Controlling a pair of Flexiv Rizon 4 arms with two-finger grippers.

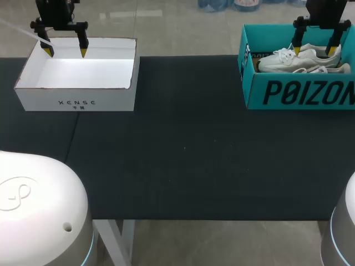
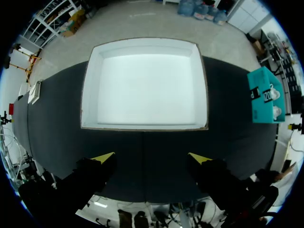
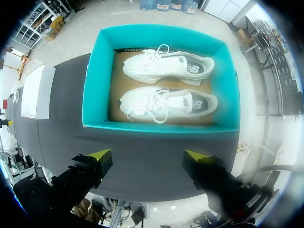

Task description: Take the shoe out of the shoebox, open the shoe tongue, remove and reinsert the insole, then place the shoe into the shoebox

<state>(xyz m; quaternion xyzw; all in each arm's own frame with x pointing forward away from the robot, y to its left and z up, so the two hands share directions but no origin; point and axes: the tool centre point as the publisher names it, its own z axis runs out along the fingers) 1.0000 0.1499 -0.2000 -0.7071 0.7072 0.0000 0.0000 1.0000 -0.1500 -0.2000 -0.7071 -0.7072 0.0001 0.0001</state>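
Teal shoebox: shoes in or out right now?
In. Both white shoes lie side by side on the floor of the open teal shoebox; the right gripper hangs open above, touching neither.

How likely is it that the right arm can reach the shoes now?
Probably yes. The right gripper hangs open over the box, which has no lid, and the shoes lie uncovered inside, nothing in between.
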